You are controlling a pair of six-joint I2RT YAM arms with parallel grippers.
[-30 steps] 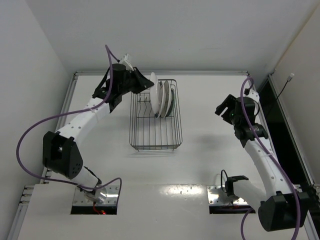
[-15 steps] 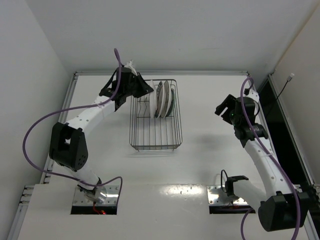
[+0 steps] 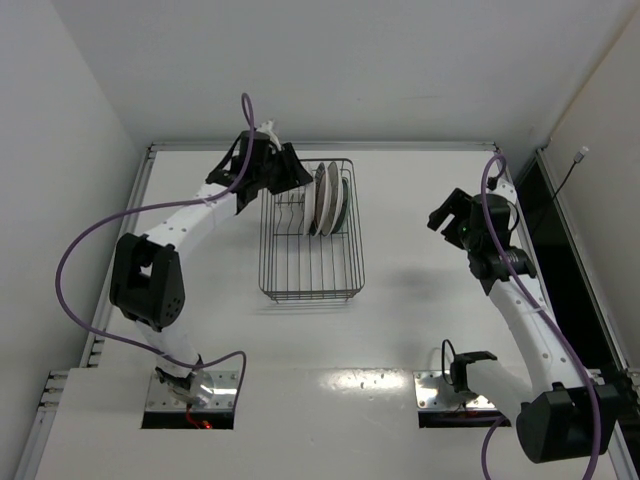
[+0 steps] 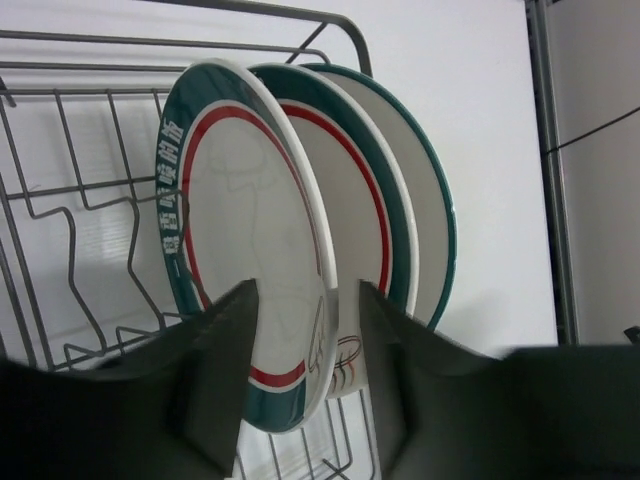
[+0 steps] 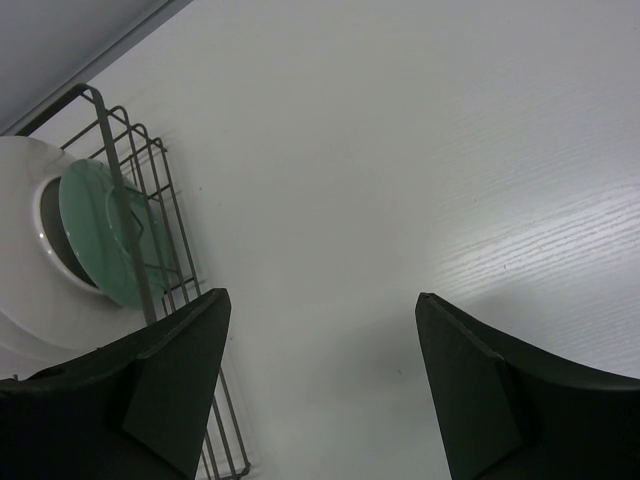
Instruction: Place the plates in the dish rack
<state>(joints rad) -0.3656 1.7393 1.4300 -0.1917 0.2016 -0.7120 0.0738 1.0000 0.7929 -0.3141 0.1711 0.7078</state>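
Change: left claw (image 4: 303,292) has just let go of the nearest plate (image 4: 250,220); jaws straddle its rim, seemingly clear. All four plates stand upright in the rack (image 4: 60,190), far end. Meanwhile right claw (image 5: 320,300) gapes empty over tabletop (image 5: 400,150). Loading looks done.

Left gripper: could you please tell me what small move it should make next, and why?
Probably draw the left gripper straight back off the nearest plate. All four plates stand upright in the dish rack, and the jaws are parted with that plate's lower rim between them, so a clean retreat should avoid tipping it.
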